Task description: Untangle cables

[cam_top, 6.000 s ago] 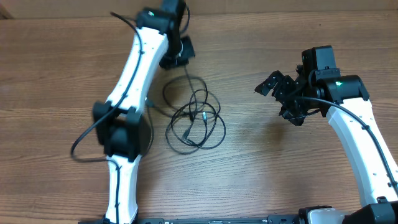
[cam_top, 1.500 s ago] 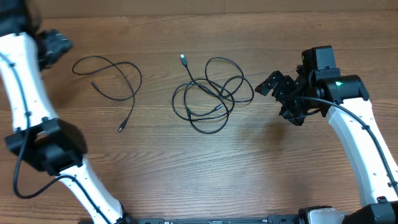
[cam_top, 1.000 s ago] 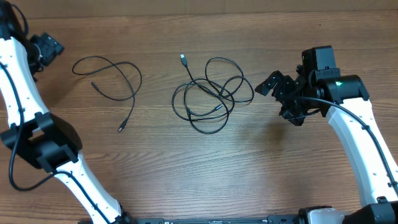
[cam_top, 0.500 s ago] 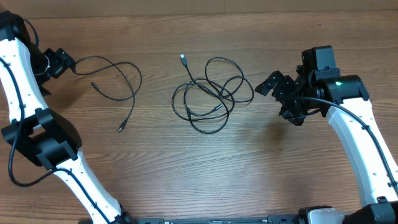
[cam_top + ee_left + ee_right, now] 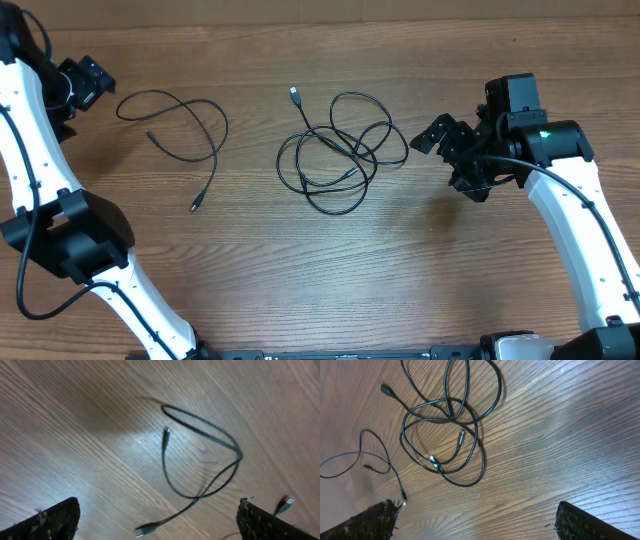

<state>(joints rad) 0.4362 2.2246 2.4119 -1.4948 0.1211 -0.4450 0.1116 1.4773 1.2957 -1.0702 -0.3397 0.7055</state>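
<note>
Loose cables (image 5: pixel 345 150) lie on table (image 5: pixel 420 280), nothing gripped
One cable (image 5: pixel 226 128) lies apart, left of centre; the rest knot mid-frame. The right gripper (image 5: pixel 445 140), spread wide and empty, hangs just right of the knot; the left gripper (image 5: pixel 85 85), equally wide and empty, sits upper left.

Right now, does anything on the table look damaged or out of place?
Nothing looks damaged. One cable lies alone in loose loops at the left. The other cables sit knotted together in the middle, their strands crossing, which is the only disorder in view.
</note>
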